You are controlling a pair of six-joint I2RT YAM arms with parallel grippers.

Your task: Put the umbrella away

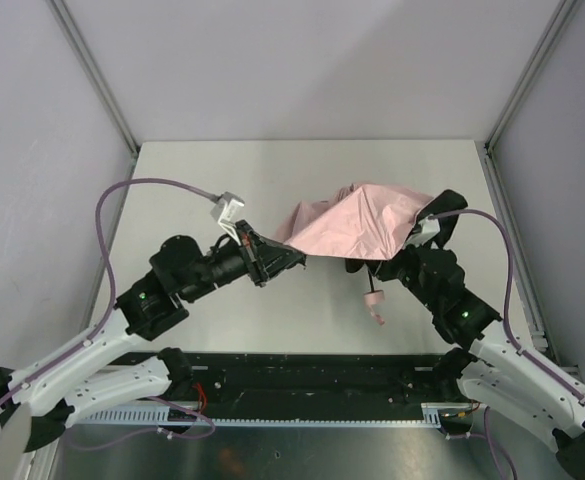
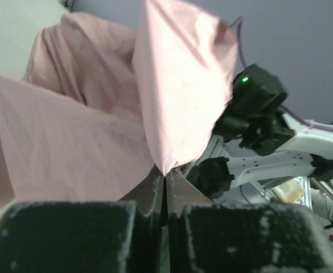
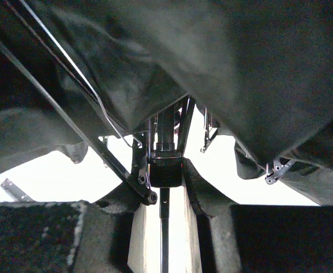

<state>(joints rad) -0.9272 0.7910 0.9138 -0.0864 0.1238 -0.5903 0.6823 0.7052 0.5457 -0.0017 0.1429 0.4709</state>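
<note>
Umbrella (image 1: 357, 222), pink and half open, sits right of the middle in the top view, its edge pinched by the closed left claw (image 2: 165, 187), its dark stick (image 3: 164, 227) held by the right claw (image 3: 165, 187), its small handle (image 1: 375, 305) pointing down the frame.

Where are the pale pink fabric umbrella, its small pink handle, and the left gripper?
pale pink fabric umbrella (image 1: 357, 222): top view, canopy middle.
small pink handle (image 1: 374, 303): top view, handle body.
left gripper (image 2: 165, 179): left wrist view, between fingertips.
</note>
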